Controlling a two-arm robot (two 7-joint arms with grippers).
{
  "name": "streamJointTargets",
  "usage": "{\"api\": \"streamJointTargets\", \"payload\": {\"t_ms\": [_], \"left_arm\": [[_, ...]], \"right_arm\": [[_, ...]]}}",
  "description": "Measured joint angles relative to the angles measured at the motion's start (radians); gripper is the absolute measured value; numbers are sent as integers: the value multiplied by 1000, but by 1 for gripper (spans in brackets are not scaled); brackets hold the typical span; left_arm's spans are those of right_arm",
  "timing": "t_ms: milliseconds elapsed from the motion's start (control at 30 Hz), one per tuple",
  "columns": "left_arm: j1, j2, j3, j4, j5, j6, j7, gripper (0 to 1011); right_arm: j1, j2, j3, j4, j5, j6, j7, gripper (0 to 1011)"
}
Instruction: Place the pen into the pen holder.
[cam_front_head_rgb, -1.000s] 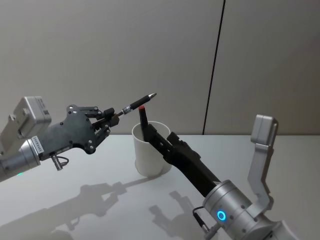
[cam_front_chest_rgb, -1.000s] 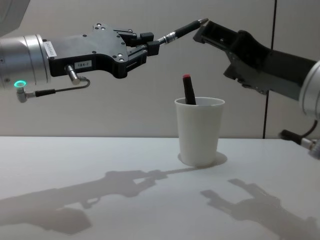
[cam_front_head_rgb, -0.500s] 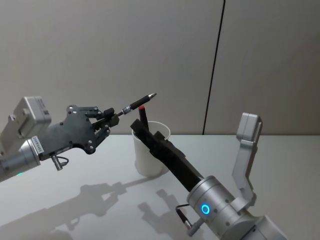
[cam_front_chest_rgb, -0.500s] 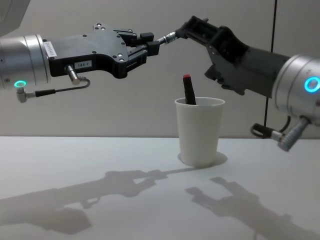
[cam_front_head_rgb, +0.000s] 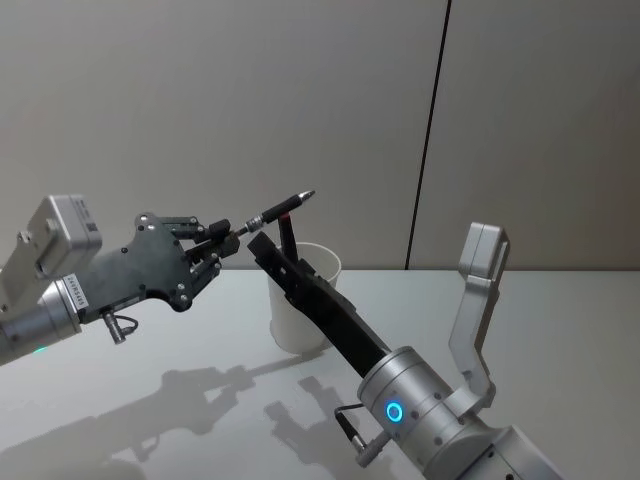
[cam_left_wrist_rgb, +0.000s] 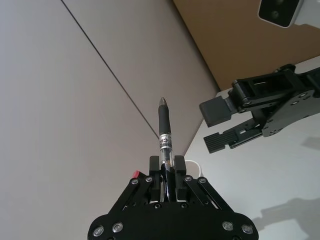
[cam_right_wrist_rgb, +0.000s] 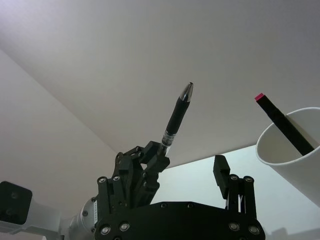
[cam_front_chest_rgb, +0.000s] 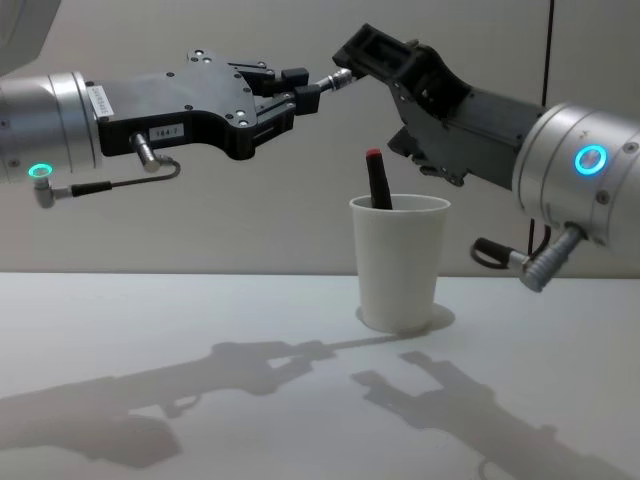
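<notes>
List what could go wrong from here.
1. The left gripper holds the pen in mid-air by its rear end, and the right gripper is open beside it. A mistimed handover could drop the pen.
2. The cup already holds a leaning marker. The pen might strike it or tip the cup.

R gripper (cam_left_wrist_rgb: 220, 126) above pen holder (cam_front_chest_rgb: 400, 265), marker (cam_front_chest_rgb: 377, 182) inside, table (cam_front_chest_rgb: 150, 330) free
</notes>
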Motion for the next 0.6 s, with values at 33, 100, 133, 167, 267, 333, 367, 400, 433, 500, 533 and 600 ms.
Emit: {"api": "streamJointTargets", "payload": {"t_ms": [33, 100, 133, 167, 267, 333, 367, 400, 433, 500, 533, 600], "left_arm": [[-3, -1, 2, 5, -4, -3, -8, 174], [-6, -2, 5, 13, -11, -7, -19, 174], [-10, -3, 7, 20, -17, -11, -31, 174], [-12, -4, 8, 23, -20, -13, -36, 174], [-18, -6, 14, 37, -34, -21, -61, 174], [-22, -7, 19, 46, -43, -26, -76, 174], [-23, -7, 20, 48, -44, -27, -79, 174], [-24, -7, 23, 52, -50, -29, -87, 174], [-24, -8, 24, 54, -52, -30, -91, 174], [-25, -7, 27, 57, -57, -31, -98, 174], [-26, -7, 28, 57, -58, -32, -100, 174], [-26, -5, 31, 58, -62, -32, -104, 174]], "right_arm": [[1, -2, -1, 1, 1, 0, -1, 1001], [2, -3, -2, 2, 2, -1, -1, 1001], [3, -4, -2, 3, 2, -1, -2, 1001], [3, -5, -3, 4, 3, -1, -2, 1001], [4, -7, -4, 5, 4, -2, -3, 1001], [5, -8, -4, 6, 4, -2, -3, 1001], [5, -8, -4, 6, 4, -2, -4, 1001], [6, -9, -5, 7, 5, -2, -4, 1001], [6, -9, -5, 7, 5, -2, -4, 1001], [6, -9, -5, 7, 6, -2, -4, 1001], [6, -10, -5, 8, 6, -3, -4, 1001], [6, -10, -6, 8, 6, -3, -5, 1001]]}}
